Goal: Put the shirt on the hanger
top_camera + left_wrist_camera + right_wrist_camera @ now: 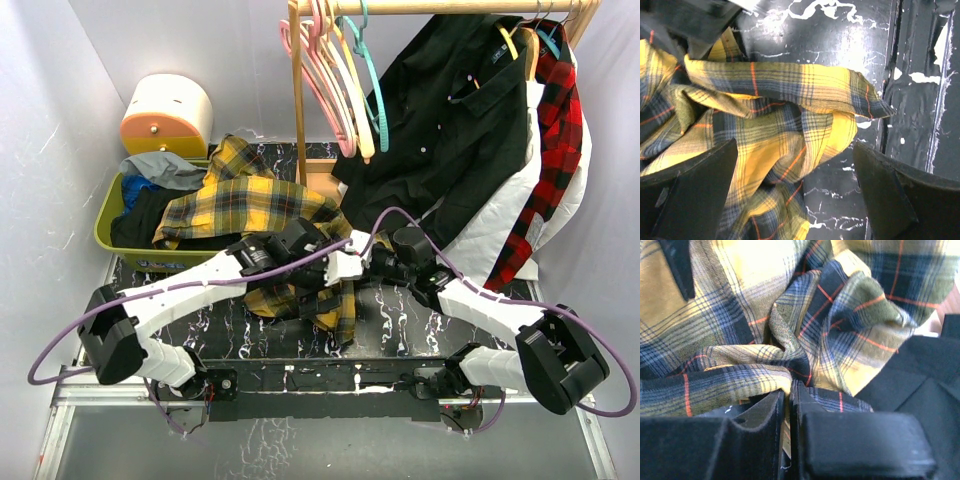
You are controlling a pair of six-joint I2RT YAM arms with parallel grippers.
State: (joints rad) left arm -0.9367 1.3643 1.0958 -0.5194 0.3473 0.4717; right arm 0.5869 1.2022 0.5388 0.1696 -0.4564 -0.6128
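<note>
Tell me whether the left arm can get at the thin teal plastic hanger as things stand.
Probably not directly. The teal hanger hangs high on the wooden rail, packed beside pink hangers, while the left gripper sits open, low over the yellow plaid flannel shirt.

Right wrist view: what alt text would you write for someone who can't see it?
The right tool, two dark fingers almost closed, pinches a bunched fold of the yellow-and-black plaid shirt, which fills most of the frame.
</note>
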